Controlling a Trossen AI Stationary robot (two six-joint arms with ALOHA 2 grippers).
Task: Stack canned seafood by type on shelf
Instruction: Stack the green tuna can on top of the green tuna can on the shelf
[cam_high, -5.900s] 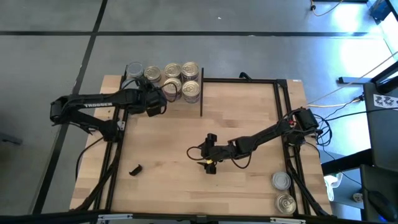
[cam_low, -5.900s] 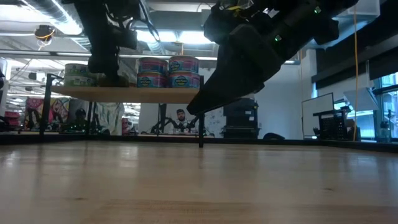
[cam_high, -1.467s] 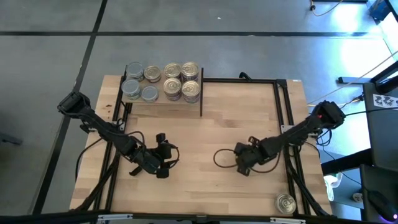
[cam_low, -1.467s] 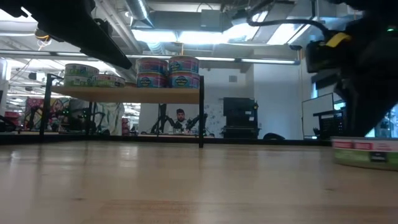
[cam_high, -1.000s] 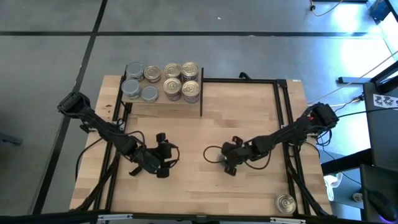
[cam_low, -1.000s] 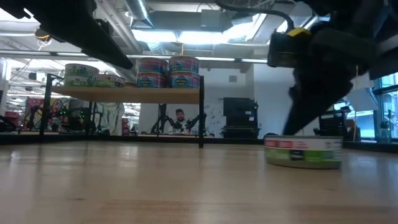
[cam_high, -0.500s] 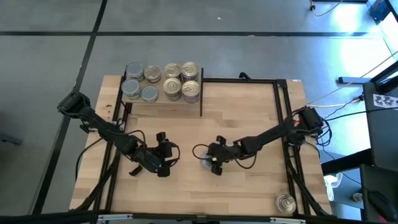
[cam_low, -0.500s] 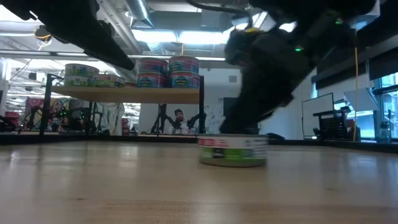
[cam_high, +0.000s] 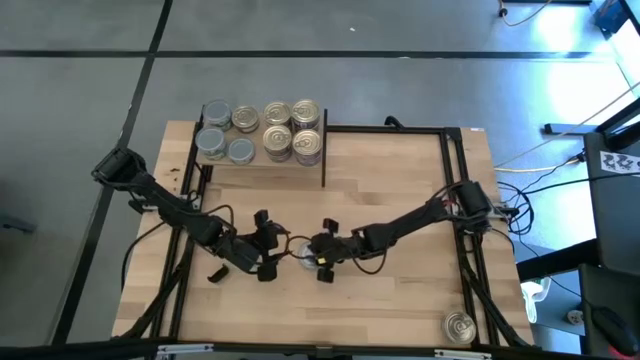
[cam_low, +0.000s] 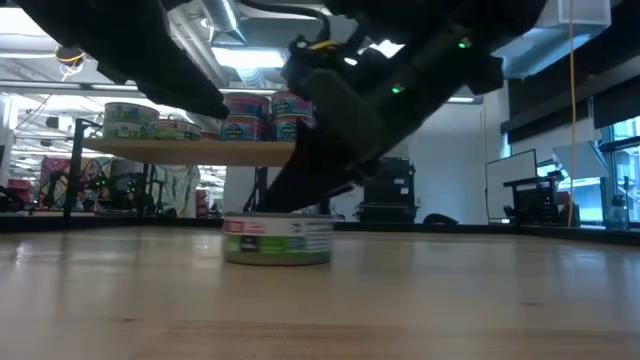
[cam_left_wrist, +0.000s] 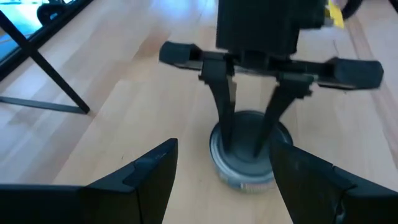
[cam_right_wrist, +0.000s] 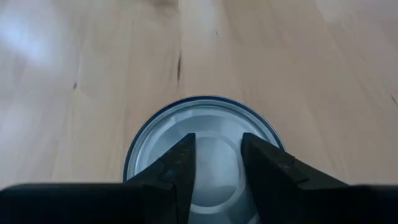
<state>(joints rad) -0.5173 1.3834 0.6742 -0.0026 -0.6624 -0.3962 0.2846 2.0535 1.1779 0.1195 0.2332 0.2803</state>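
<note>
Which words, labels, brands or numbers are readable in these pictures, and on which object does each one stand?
No text can be read with certainty.
The tin on the table: a red, white and green label, its print too blurred to read.
The tins on the shelf: coloured labels, too small to read.
The paper at the right edge of the high view: dark marks, not legible.
The arms: no lettering readable.

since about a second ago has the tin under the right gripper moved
Yes. In the high view the tin has slid left across the table, away from the right frame rail, and now sits between the right gripper and left gripper.
</note>
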